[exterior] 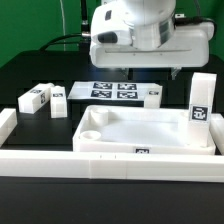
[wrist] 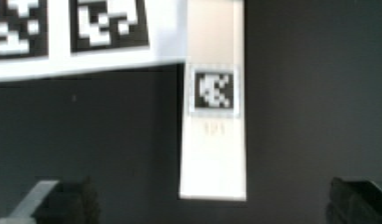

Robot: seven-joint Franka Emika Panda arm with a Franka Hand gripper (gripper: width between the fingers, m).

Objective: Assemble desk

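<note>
The white desk top (exterior: 150,135), a rimmed tray with round corner sockets, lies in front. One white tag-marked leg (exterior: 200,100) stands upright at its near corner on the exterior view's right. Two more legs (exterior: 36,97) (exterior: 58,100) lie on the black table at the exterior view's left. Another leg (exterior: 152,95) (wrist: 214,100) lies flat beside the marker board (exterior: 112,91) (wrist: 63,30). My gripper (exterior: 150,72) (wrist: 209,203) hangs open above this leg with its fingers (wrist: 49,203) wide to either side of the leg's end. It holds nothing.
White border rails run along the front (exterior: 100,165) and along the exterior view's left (exterior: 6,125) of the black table. Dark cables hang behind the arm.
</note>
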